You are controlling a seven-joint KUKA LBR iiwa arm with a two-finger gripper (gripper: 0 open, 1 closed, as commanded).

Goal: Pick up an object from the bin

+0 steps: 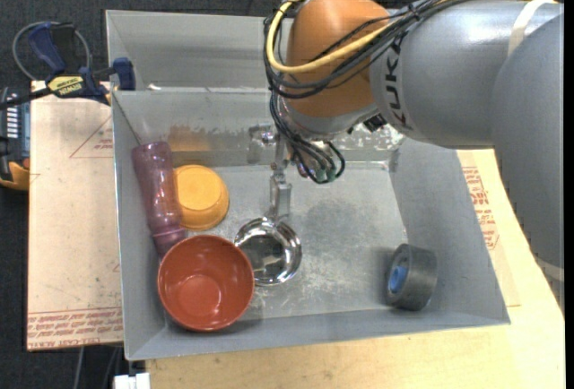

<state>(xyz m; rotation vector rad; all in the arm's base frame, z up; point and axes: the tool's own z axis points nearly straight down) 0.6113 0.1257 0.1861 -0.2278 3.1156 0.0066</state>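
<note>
Shiny metal bowl [267, 253], glossy red bowl [205, 281], matt grey bin [359, 217].

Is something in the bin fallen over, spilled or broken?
The purple tumbler lies on its side by the left wall of the bin, and the grey tape roll stands on its edge at the right. Nothing looks spilled or broken.

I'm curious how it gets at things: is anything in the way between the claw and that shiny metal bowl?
Nothing visible does. The gripper hangs right at the far rim of the shiny metal bowl, with no object between them. The red bowl crowds the metal bowl's left side, and the yellow cup lies further left.
</note>
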